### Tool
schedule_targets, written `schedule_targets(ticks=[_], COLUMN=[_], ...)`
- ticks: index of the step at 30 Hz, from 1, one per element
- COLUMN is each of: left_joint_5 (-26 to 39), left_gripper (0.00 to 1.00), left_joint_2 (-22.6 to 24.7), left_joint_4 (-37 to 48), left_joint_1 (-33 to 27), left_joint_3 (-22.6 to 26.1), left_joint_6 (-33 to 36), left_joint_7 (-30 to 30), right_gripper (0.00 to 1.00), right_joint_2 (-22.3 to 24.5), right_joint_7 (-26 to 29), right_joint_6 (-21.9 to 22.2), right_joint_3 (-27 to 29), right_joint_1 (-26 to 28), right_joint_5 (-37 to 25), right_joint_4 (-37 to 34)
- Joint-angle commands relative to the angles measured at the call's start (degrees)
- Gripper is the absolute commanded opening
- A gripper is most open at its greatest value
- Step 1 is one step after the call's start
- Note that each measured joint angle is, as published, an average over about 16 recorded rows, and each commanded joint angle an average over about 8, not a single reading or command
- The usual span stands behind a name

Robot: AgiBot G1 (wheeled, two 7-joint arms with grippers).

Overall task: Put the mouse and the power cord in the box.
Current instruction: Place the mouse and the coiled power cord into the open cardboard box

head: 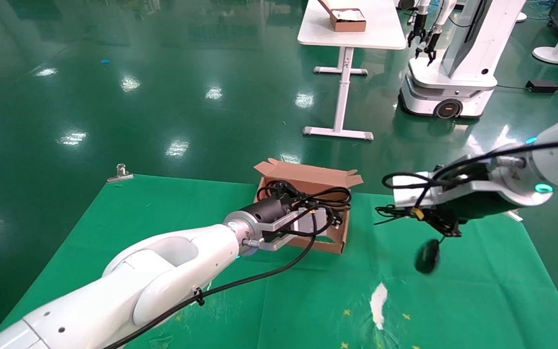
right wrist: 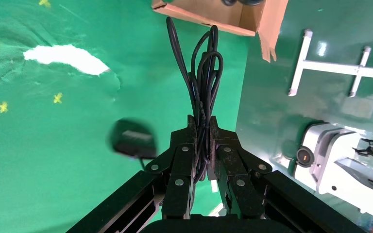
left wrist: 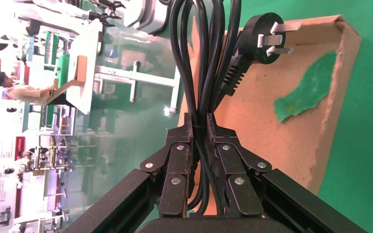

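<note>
Hanging over the box (head: 308, 177), the left pincer (left wrist: 200, 127) is clenched on the power cord (left wrist: 201, 58), whose loops and pronged plug (left wrist: 264, 36) dangle just above the cardboard floor. To the box's right, well above the green worktop (head: 162, 218), the right pincer (right wrist: 201, 127) is clamped on the thin bundled cable (right wrist: 201, 82) of the mouse (head: 427, 256), and the mouse itself swings free below it. The risks are likely these: the cord's springy loops could spill over the low box wall on release, and the dangling mouse could knock the box edge or drag its cable out, since only the cable is gripped.
</note>
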Motion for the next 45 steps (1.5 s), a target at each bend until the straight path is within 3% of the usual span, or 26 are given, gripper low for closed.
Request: schedule_targets(ticks=[1,13,22,29,36,40,45], left_joint_5=[-0.6,-3.1,-5.3,-4.6,-4.4,-4.4,-4.7], left_gripper=[1.0,1.0,1.0,1.0,1.0,1.0,1.0], left_joint_2=[0.0,-0.2,-1.4,-5.1,-6.7,-6.1,-5.8], left_joint_4=[0.9,2.9,13.6,25.0,31.6,32.7,33.3], left_joint_1=[-0.9,-4.0,-9.9,-13.6,-14.4,-14.4,-14.5], left_joint_3=[2.8,10.7,9.0,7.3,6.7,6.7,6.6], left_joint_6=[-1.3,-4.1,-3.2,-4.3,-6.0,-6.4,-6.6], left_joint_7=[-1.7,-9.4,-18.5,-22.3,-23.3,-23.2,-22.9], right_gripper=[0.0,0.0,0.0,0.0,0.0,0.0,0.0], right_joint_2=[1.2,0.1,-3.5,-8.2,-16.7,-20.8,-22.4], right_joint_7=[2.5,2.3,-1.7,-7.2,-17.3,-24.9,-32.7], right_joint_6=[-0.4,1.2,3.3,7.2,14.7,22.0,31.1], right_joint_3=[0.2,0.4,-0.2,-0.2,-0.4,-0.3,-2.6], right_joint_1=[-1.0,0.1,2.3,3.1,3.8,3.0,-0.3], right_joint_5=[-0.3,-1.1,-1.8,-0.3,1.9,5.2,11.9], right_joint_4=[4.0,5.9,1.1,-5.6,-17.6,-25.2,-29.6])
